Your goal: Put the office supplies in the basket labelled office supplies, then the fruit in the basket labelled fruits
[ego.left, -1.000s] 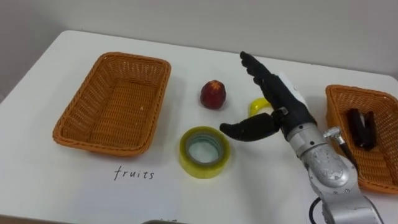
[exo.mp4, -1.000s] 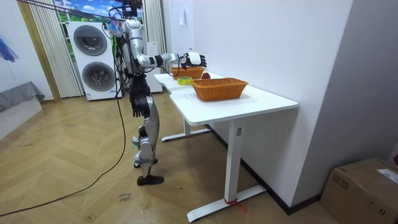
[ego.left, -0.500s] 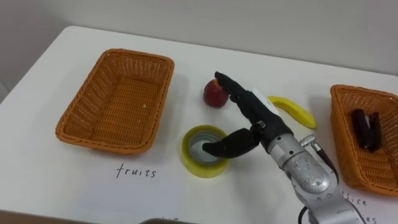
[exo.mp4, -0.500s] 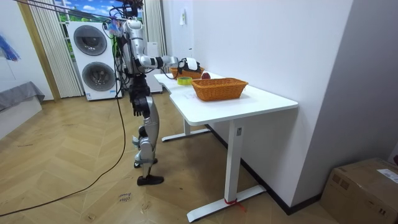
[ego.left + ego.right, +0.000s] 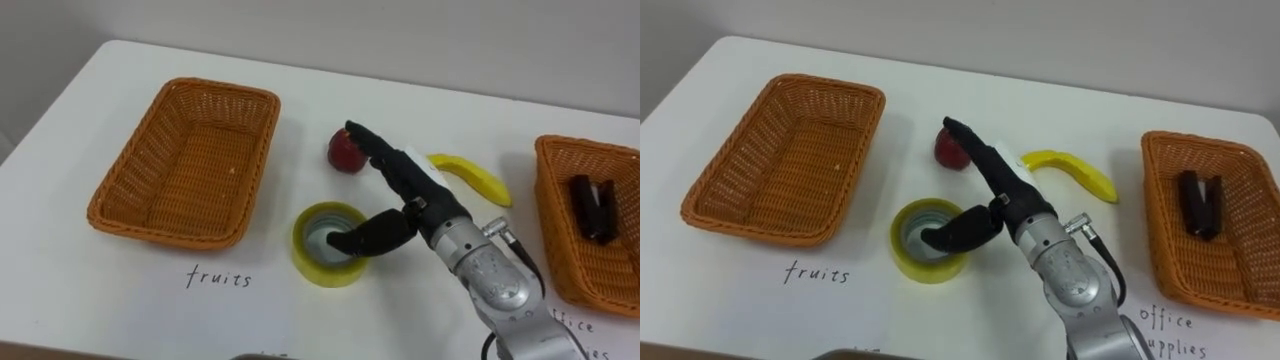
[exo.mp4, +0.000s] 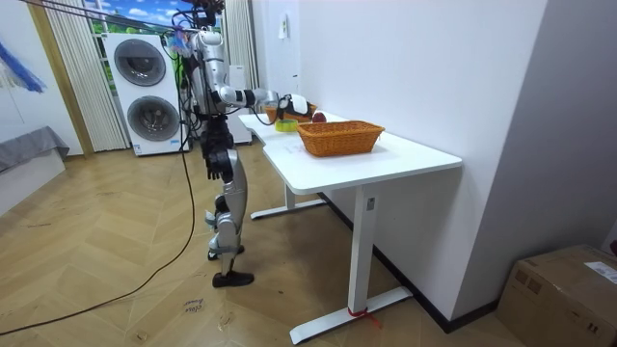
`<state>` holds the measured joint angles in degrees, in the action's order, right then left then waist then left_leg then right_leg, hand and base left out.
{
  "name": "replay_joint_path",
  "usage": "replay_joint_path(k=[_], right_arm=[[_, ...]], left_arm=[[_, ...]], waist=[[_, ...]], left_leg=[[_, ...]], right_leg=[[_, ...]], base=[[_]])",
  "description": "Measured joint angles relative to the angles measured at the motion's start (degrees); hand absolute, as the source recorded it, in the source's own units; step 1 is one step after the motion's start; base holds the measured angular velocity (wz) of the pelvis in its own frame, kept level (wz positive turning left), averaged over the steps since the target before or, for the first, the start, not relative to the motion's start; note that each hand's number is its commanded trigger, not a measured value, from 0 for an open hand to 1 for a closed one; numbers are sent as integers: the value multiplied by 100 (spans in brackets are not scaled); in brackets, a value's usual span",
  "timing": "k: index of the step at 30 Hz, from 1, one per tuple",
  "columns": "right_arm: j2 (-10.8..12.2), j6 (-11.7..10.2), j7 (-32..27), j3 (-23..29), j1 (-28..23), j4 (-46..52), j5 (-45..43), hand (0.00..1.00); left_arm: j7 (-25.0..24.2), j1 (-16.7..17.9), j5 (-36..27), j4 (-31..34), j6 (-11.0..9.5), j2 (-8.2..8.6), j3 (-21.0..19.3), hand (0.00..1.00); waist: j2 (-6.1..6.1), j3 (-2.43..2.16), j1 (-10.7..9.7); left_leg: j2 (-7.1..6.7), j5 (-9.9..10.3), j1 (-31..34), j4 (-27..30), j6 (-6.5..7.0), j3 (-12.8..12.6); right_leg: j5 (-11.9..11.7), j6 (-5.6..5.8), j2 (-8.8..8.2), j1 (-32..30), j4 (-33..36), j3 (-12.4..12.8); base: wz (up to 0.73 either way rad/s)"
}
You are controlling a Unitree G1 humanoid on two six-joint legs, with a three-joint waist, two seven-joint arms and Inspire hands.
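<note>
Yellow tape roll [image 5: 313, 257]: hovering over it with right hand [image 5: 418, 195] spread, thumb in core; probably needing pinching, then office-supplies basket [image 5: 590, 270]

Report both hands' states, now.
Right hand: open, fingers straight, thumb at the hole of the yellow tape roll, nothing held.
Left hand: open.

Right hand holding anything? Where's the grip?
Nothing held yet. The right hand is open at the yellow tape roll, thumb over its hole, fingers straight.
</note>
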<state>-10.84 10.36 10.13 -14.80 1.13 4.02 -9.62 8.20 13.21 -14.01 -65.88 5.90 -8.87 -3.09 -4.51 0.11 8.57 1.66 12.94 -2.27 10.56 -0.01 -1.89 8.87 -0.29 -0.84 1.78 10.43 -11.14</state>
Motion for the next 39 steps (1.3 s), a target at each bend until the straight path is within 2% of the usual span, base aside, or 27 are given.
replay_joint_path(k=[3, 14, 22, 26, 33, 39], right_arm=[[-2, 61, 5, -2, 0, -103, 0, 0], [-1, 65, 47, 12, 9, -268, -260, 0], [51, 87, 129, 57, 13, -376, -652, 0], [112, 88, 137, 103, 63, -520, -653, 0], [126, 96, 263, 103, 143, -543, -904, 0], [125, 174, 444, 95, 256, -544, -1120, 0]], left_arm=[[-1, 0, 1, 0, 0, 0, 0, 0], [-1, 15, -26, -12, -7, -10, -16, 0], [-37, 27, -1, -9, 24, -9, -106, 0], [-105, 23, -2, -2, 123, -50, -125, 0], [-153, 22, 5, 4, 145, -79, -127, 0], [-155, 24, 5, 22, 253, -103, -134, 0]], waist=[[-7, 11, 0], [-71, 26, 3], [-83, 19, -2], [-114, -2, -11], [-132, 0, -13], [-178, -5, -2]], left_leg=[[1, 0, 2, 1, 0, 0], [-3, 0, -25, 14, 1, -8], [-3, 0, -16, 26, 1, 8], [-3, -1, -12, 33, 1, 37], [-4, 0, 13, 71, 0, 37], [-6, 1, 38, 100, 0, 44]], right_leg=[[0, 0, 1, -2, 0, -1], [0, 0, -6, 24, 4, -8], [0, 0, -7, 23, 12, -21], [0, 0, -7, 24, 12, -22], [0, 0, -9, 21, 16, -19], [0, -1, -8, 18, 18, -14]], base=[[0], [0], [0], [0], [0], [1]])
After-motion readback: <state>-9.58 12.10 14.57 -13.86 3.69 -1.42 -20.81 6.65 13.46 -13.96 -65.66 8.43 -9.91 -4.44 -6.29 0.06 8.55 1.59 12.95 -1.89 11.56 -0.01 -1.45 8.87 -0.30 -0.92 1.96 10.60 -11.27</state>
